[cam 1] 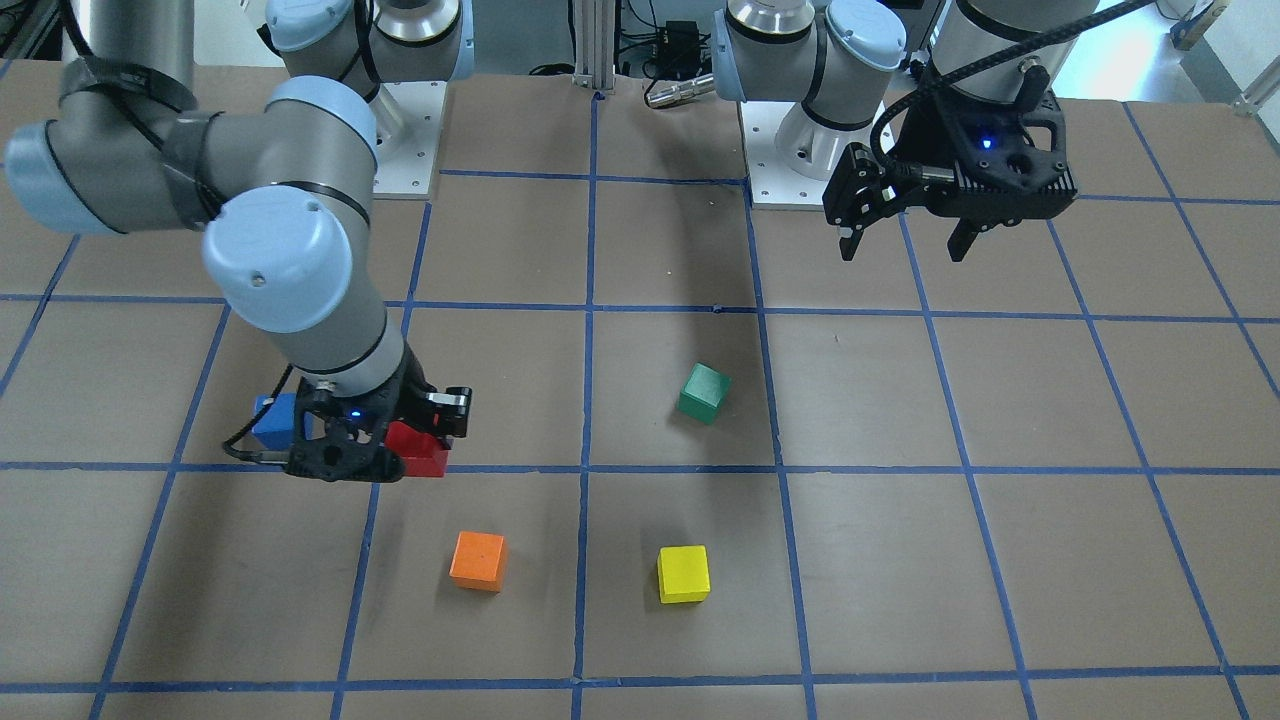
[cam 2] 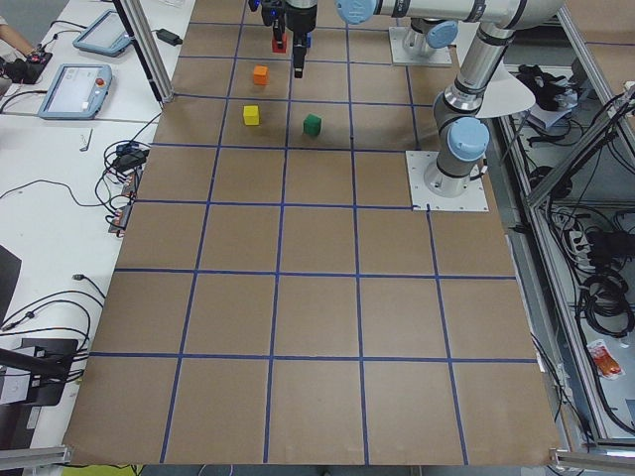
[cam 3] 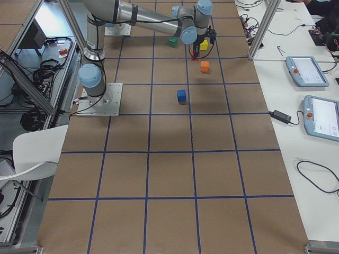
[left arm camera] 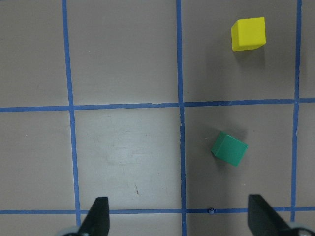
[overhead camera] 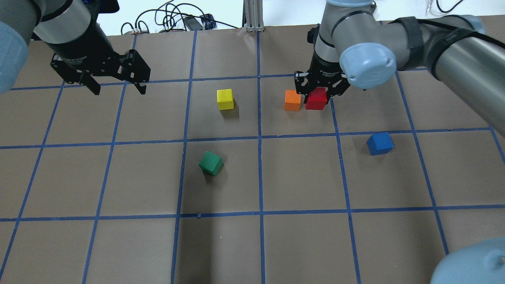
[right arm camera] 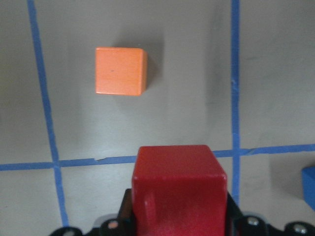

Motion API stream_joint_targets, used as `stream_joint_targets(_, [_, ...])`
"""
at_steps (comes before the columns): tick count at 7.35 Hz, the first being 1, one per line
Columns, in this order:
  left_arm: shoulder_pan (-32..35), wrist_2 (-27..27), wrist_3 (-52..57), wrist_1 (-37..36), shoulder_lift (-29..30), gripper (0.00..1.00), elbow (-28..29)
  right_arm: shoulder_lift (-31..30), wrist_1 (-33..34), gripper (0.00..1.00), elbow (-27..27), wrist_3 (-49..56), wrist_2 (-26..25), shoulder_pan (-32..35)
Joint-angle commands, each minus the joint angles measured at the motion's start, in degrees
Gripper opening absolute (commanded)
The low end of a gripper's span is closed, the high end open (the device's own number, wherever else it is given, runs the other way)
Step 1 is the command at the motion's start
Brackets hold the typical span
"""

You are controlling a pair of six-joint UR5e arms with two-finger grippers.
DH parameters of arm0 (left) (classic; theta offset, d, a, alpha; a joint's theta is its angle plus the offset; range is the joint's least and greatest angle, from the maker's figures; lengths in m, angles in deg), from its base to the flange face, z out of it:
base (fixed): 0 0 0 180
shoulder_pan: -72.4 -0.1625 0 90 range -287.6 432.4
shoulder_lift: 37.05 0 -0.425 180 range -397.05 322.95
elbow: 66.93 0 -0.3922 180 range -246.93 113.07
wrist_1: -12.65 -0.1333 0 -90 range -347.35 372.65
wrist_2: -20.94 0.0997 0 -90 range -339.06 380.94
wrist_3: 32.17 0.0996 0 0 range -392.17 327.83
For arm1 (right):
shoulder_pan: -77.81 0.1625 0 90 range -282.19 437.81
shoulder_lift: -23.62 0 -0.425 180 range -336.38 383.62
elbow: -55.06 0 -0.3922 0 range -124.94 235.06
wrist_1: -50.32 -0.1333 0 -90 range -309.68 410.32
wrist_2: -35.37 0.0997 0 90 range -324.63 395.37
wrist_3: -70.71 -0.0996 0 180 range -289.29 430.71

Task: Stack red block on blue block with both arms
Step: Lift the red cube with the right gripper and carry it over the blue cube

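Note:
My right gripper (overhead camera: 318,93) is shut on the red block (overhead camera: 316,99) and holds it above the table, beside the orange cube (overhead camera: 292,100). In the right wrist view the red block (right arm camera: 179,184) sits between the fingers, large and close, over a blue tape line. The blue block (overhead camera: 380,143) stands alone on the table, nearer the robot and further to its right; its edge shows in the right wrist view (right arm camera: 309,187). In the front-facing view the blue block (cam 1: 275,420) is partly behind the right gripper (cam 1: 405,440). My left gripper (overhead camera: 118,87) is open and empty, high over the far left.
A yellow cube (overhead camera: 225,99) and a green cube (overhead camera: 210,163) stand near the table's middle; both show in the left wrist view, yellow (left arm camera: 248,33) and green (left arm camera: 229,148). The orange cube (right arm camera: 120,70) lies just beyond the red block. Blue tape lines grid the brown table.

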Motion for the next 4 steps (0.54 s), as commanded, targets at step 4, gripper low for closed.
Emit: stream_joint_targets(4, [0.0, 0.0, 0.0, 0.0, 0.0, 1.00, -0.1, -7.4, -3.2, 0.00, -10.1, 14.1, -5.7, -11.6])
